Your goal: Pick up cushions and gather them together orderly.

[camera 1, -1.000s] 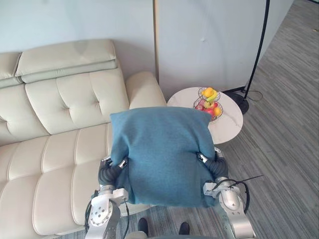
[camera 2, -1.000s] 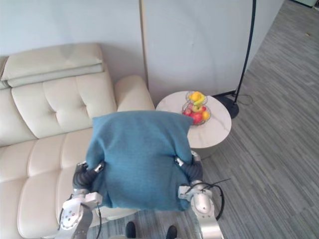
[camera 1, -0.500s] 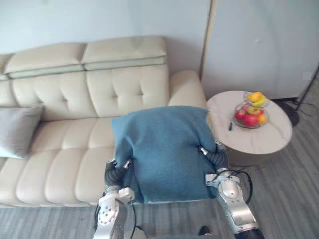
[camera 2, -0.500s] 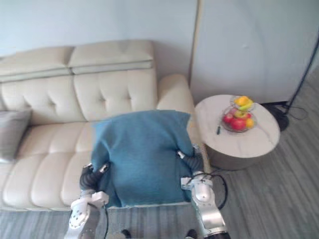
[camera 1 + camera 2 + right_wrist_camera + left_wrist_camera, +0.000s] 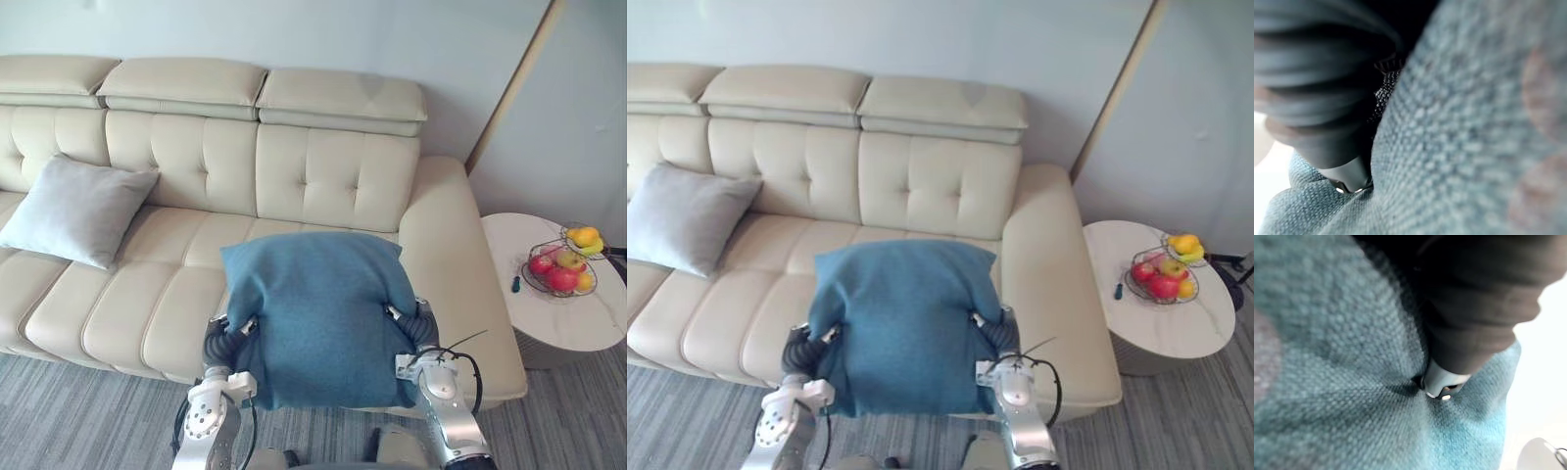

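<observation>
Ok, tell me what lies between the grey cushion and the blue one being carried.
Only bare sofa seat shows between the grey cushion and the blue cushion, in the left eye view.

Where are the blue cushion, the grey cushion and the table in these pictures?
blue cushion [image 5: 318, 313], left eye view, middle of its front face.
grey cushion [image 5: 78, 208], left eye view, its middle.
table [image 5: 556, 325], left eye view, bare top near its front edge.
</observation>
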Controlling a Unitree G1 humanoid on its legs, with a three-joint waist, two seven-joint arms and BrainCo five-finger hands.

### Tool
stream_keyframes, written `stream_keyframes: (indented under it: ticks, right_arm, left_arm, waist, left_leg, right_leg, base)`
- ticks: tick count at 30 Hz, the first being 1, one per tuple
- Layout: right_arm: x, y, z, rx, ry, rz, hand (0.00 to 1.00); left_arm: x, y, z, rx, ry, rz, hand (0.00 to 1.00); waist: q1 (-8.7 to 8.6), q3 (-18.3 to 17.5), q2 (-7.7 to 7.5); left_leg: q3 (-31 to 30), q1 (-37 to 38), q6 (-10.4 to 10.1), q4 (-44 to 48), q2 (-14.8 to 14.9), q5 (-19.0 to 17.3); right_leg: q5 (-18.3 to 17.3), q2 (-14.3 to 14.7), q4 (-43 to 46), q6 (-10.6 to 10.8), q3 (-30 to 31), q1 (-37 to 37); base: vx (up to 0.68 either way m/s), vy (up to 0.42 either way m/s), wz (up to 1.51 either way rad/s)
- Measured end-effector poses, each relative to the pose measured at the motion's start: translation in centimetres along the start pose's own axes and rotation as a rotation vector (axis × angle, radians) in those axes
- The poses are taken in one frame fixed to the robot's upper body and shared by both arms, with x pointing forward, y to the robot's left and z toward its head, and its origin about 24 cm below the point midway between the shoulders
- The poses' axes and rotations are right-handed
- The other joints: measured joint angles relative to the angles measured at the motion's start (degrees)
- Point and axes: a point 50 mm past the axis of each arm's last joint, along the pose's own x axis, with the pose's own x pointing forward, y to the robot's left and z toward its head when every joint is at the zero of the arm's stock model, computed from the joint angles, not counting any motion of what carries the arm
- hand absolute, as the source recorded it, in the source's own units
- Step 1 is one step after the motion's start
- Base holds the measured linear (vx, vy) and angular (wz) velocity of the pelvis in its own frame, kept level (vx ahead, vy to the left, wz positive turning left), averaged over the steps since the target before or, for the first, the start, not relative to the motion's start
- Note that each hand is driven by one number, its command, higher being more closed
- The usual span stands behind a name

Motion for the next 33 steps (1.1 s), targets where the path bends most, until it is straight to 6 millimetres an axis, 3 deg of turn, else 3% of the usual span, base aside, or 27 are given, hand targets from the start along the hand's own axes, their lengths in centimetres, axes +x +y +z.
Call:
stream_keyframes:
  ticks: [1,2,3,5,7,8,9,11,12,13,14,18,20,24,28,33]
  right_arm:
    - [-0.1,-0.8,-0.2,-0.026,0.004,-0.010,1.00]
    - [-0.5,-1.0,-0.2,-0.026,0.006,-0.016,1.00]
    - [-0.7,-1.0,-0.2,-0.024,0.004,-0.018,1.00]
    - [-2.1,-1.4,1.1,-0.008,-0.051,-0.041,1.00]
    - [-2.3,-1.4,2.4,0.009,-0.103,-0.050,1.00]
    - [-2.4,-1.4,2.7,0.012,-0.119,-0.051,1.00]
    - [-2.3,-1.4,3.8,0.022,-0.169,-0.057,1.00]
    - [-2.3,-1.4,3.9,0.024,-0.174,-0.063,1.00]
    - [-2.4,-1.4,3.9,0.023,-0.173,-0.067,1.00]
    - [-2.4,-1.5,3.8,0.022,-0.172,-0.068,1.00]
    - [-2.4,-1.0,3.1,0.047,-0.135,-0.075,1.00]
    - [-3.0,-0.5,2.4,0.046,-0.099,-0.085,1.00]
    - [-3.0,-0.4,2.4,0.039,-0.100,-0.082,1.00]
    - [-2.9,-0.4,2.0,0.011,-0.088,-0.077,1.00]
    - [-2.1,-0.1,0.7,-0.021,-0.031,-0.065,1.00]
    - [0.6,0.6,3.4,-0.049,-0.128,-0.063,1.00]
  left_arm:
    - [0.0,-0.8,-0.3,-0.002,0.010,-0.022,1.00]
    - [0.0,-1.0,-0.3,0.003,0.009,-0.032,1.00]
    - [0.0,-1.1,-0.3,0.002,0.010,-0.032,1.00]
    - [-0.2,-1.1,-0.3,-0.002,0.013,-0.047,1.00]
    - [-0.7,-1.0,0.0,-0.007,0.003,-0.049,1.00]
    - [-0.8,-1.1,0.1,-0.010,-0.003,-0.051,1.00]
    - [-0.7,-1.5,0.7,-0.028,-0.034,-0.059,1.00]
    - [-0.7,-1.7,1.0,-0.039,-0.048,-0.062,1.00]
    - [-0.8,-1.8,1.2,-0.044,-0.055,-0.063,1.00]
    - [-0.8,-1.8,1.2,-0.044,-0.057,-0.063,1.00]
    - [-0.6,-1.5,1.1,-0.023,-0.050,-0.061,1.00]
    - [-1.1,-0.9,0.6,0.002,-0.027,-0.050,1.00]
    - [-1.2,-0.8,0.5,0.005,-0.022,-0.048,1.00]
    - [-1.4,-0.9,0.4,0.006,-0.016,-0.049,1.00]
    - [-1.0,-1.0,0.7,0.026,-0.034,-0.036,1.00]
    - [1.2,-2.1,2.9,0.029,-0.138,-0.022,1.00]
  waist:
    - [-0.22,-0.05,2.16]
    - [-0.21,-0.11,2.58]
    - [-0.27,-0.13,2.60]
    - [0.50,0.16,2.94]
    - [2.18,-0.08,2.50]
    - [2.58,-0.16,2.37]
    - [3.54,-0.19,2.29]
    - [3.79,-0.35,2.36]
    - [3.99,-0.65,2.89]
    - [4.01,-0.94,3.33]
    - [3.73,-1.61,1.55]
    - [3.96,-3.23,-0.99]
    - [3.90,-3.76,-1.52]
    - [3.90,-4.83,-1.06]
    - [3.90,-5.27,-0.44]
    - [4.04,-3.57,-0.64]
  left_leg:
    - [-1.03,-0.12,-0.46,1.92,1.31,-1.49]
    - [-1.79,-0.49,-0.72,4.26,2.09,-1.63]
    - [-1.70,-0.84,-0.72,5.87,2.48,-1.64]
    - [-1.14,-6.87,-0.44,26.65,7.64,-1.18]
    - [-1.47,-10.39,0.02,34.92,11.58,-2.54]
    - [-1.88,-11.13,-0.40,35.22,12.44,-2.80]
    - [-5.49,-13.45,-2.24,30.92,14.16,-3.94]
    - [-11.11,-12.43,-2.74,21.85,12.94,-3.76]
    - [-15.81,-9.34,-4.14,11.51,11.75,-0.03]
    - [-17.14,-8.37,-6.07,8.69,11.69,1.62]
    - [-16.86,-6.76,-7.55,7.38,9.75,1.31]
    - [-12.76,-3.80,-7.27,4.57,7.20,1.44]
    - [-11.65,-2.51,-6.92,3.13,6.87,1.66]
    - [-9.56,-0.88,-6.52,0.02,7.03,2.34]
    - [-8.19,-1.34,-6.74,-2.80,7.24,4.22]
    - [-7.75,-7.28,-6.39,-3.61,7.17,6.58]
  right_leg:
    - [0.23,1.15,-1.01,-1.67,-0.54,1.57]
    - [-0.08,1.44,-2.70,-1.46,-1.78,3.57]
    - [-0.08,1.57,-3.43,-1.47,-2.11,4.31]
    - [-0.33,3.40,-8.65,-1.83,-2.20,11.51]
    - [-0.78,4.20,-10.08,-1.75,0.84,14.42]
    - [-0.78,4.17,-10.27,-1.74,1.57,14.75]
    - [-0.75,3.33,-10.33,-1.70,4.10,15.26]
    - [-0.70,2.45,-10.00,-1.22,6.10,15.34]
    - [-1.34,2.18,-9.29,0.99,7.67,15.20]
    - [-1.68,2.46,-9.24,2.18,8.34,15.16]
    - [-2.34,0.97,-9.56,4.71,10.46,15.07]
    - [-0.77,-1.85,-11.74,6.89,13.78,15.61]
    - [-0.54,-2.20,-12.44,7.18,14.62,16.02]
    - [-0.37,-2.06,-13.43,7.18,16.45,15.37]
    - [2.33,-1.15,-16.26,6.62,18.00,13.91]
    - [5.70,-0.89,-17.66,6.48,18.52,8.16]
  base:
    - [0.37,0.057,0.34]
    - [0.38,0.044,0.33]
    - [0.36,0.006,0.39]
    - [0.41,0.017,0.16]
    - [0.27,0.068,-0.53]
    - [0.30,0.150,-0.99]
    - [0.27,0.222,-0.80]
    - [0.23,0.270,-0.76]
    - [0.11,0.211,-0.59]
    - [0.24,0.399,-0.61]
    - [0.16,0.244,-0.36]
    - [0.11,0.205,-0.40]
    - [0.02,0.062,-0.36]
    - [-0.02,-0.027,-0.27]
    - [-0.03,-0.023,-0.22]
    - [-0.07,-0.017,-0.07]
